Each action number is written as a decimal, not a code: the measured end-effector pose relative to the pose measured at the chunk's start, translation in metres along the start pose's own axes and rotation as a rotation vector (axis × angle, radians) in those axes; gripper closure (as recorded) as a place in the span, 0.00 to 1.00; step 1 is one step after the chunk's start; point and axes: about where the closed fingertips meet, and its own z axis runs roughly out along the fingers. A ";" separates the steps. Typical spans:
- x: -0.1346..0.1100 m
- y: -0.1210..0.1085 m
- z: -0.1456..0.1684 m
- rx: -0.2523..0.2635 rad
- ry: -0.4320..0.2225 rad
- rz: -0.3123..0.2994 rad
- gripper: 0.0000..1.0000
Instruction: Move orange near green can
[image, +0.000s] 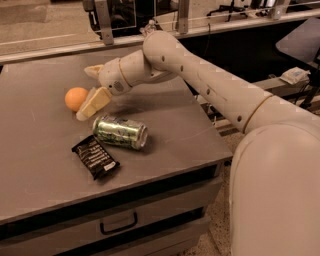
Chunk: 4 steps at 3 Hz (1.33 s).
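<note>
Grey tabletop (180, 125) — my gripper (84, 95) spread wide, orange (75, 98) just at its 9 o'clock — green can (120, 132) down at 5.

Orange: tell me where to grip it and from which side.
Grip the orange across its widest middle, coming from the picture's right, where the open claw sits close beside it. It is round and smooth, so an off-centre hold would probably slip.
</note>
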 end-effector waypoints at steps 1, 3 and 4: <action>0.001 0.009 0.003 -0.029 -0.008 0.024 0.30; 0.007 0.012 -0.045 0.120 0.002 0.082 0.83; 0.015 0.012 -0.102 0.277 0.049 0.117 1.00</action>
